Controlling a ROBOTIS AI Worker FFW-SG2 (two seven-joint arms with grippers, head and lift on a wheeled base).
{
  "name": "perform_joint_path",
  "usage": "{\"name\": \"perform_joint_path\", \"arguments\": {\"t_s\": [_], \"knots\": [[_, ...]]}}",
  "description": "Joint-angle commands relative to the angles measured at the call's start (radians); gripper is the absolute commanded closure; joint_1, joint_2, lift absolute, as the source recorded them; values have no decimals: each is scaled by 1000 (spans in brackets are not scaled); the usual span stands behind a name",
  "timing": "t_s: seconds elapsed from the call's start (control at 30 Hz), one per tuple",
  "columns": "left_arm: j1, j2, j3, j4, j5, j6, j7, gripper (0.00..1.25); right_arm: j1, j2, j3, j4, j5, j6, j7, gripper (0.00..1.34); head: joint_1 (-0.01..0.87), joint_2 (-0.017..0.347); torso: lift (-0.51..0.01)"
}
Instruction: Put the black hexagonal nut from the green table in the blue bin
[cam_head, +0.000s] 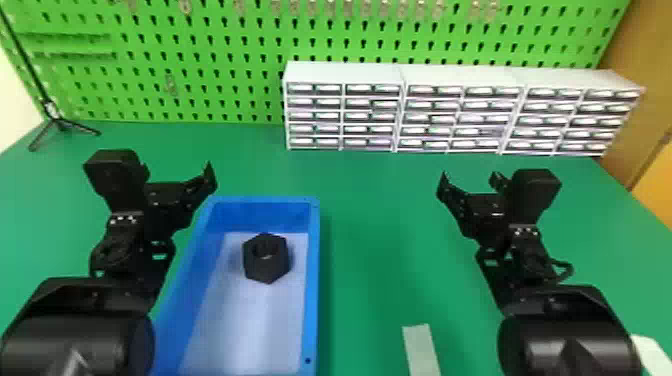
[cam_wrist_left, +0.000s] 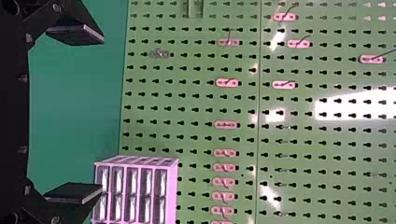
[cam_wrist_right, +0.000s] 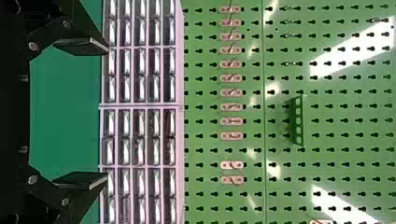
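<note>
In the head view the black hexagonal nut (cam_head: 266, 258) lies inside the blue bin (cam_head: 313, 280), toward its far end, on the pale floor. My left gripper (cam_head: 177, 172) is above the bin's far left corner, apart from the nut. My right gripper (cam_head: 467, 181) is well to the right of the bin, over the green table (cam_head: 380, 240). The left wrist view has my left gripper (cam_wrist_left: 88, 114) open with nothing between its fingers. In the right wrist view my right gripper (cam_wrist_right: 93, 114) is likewise open and holds nothing.
White drawer cabinets (cam_head: 345, 72) line the back right of the table, against a green pegboard (cam_head: 225, 65). A thin black stand (cam_head: 62, 123) is at the far left. A pale strip (cam_head: 421, 350) lies near the front, between the bin and my right arm.
</note>
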Motion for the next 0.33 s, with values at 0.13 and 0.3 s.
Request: {"name": "perform_joint_path", "arguments": {"t_s": [0.13,0.3], "knots": [[0,0,0,0,0,0,0,163,0,0,0,0,-2,2,0,328,686,28,-96],[0,0,0,0,2,0,0,163,0,0,-1,0,-2,2,0,328,686,28,-96]]}}
